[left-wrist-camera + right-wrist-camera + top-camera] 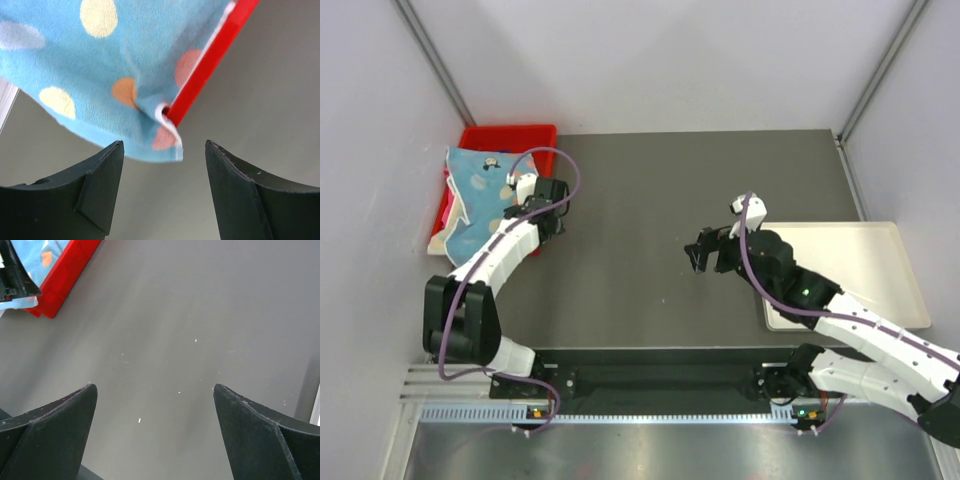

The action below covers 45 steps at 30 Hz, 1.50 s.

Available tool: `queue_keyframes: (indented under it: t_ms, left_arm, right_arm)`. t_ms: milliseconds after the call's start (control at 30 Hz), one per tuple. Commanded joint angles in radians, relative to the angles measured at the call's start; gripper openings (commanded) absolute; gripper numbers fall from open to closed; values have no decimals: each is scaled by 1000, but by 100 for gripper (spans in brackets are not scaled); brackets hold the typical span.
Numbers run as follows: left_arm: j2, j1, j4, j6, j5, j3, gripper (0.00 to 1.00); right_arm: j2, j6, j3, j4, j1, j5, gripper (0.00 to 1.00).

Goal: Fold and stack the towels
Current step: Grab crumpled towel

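Note:
A light blue towel with cream and orange spots (478, 190) lies in the red bin (510, 135) at the far left and hangs over its near rim. In the left wrist view the towel's corner (160, 142) droops over the bin's red edge (210, 65), just ahead of my left gripper (162, 155), which is open and empty. In the top view the left gripper (555, 215) sits beside the bin's right side. My right gripper (703, 255) is open and empty over the bare table middle; it also shows in the right wrist view (155, 395). Parts of other towels show at the bin's left side.
A white flat tray (850, 275) lies at the right, partly under the right arm. The grey table (650, 200) spreads between the arms. The red bin's corner and the left arm show in the right wrist view (60, 285). Walls close the sides.

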Motion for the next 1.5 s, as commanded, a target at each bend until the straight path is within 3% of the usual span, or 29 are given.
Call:
queue_keyframes:
  t_ms: [0,233,333,433,600,833,1000,1333,1467]
  left_arm:
    - [40,24,39,15,-21,66,71]
    - [102,46,35,1,-11,52,61]
    - [97,47,32,-10,-11,46,51]
    - [80,49,32,-5,-11,49,35]
    - [62,49,12,31,-11,94,0]
    - [16,49,-23,108,70,193,0]
    - [8,24,-81,165,261,321,0]
    - [27,-297,-178,156,272,468,0]
    - [28,-410,-179,128,297,483,0]
  right_arm:
    - [-32,-20,8,31,7,-10,100]
    - [-52,-16,-12,22,4,-4,100]
    - [-52,-11,-10,16,2,-3,100]
    - [-47,-8,-9,13,2,-1,100]
    - [-34,-2,-1,14,4,-6,100]
    - [-7,4,16,14,1,-9,100]
    - [22,6,37,10,2,17,100]
    - [49,18,123,-79,-25,215,100]
    - [37,33,143,-115,-131,200,100]
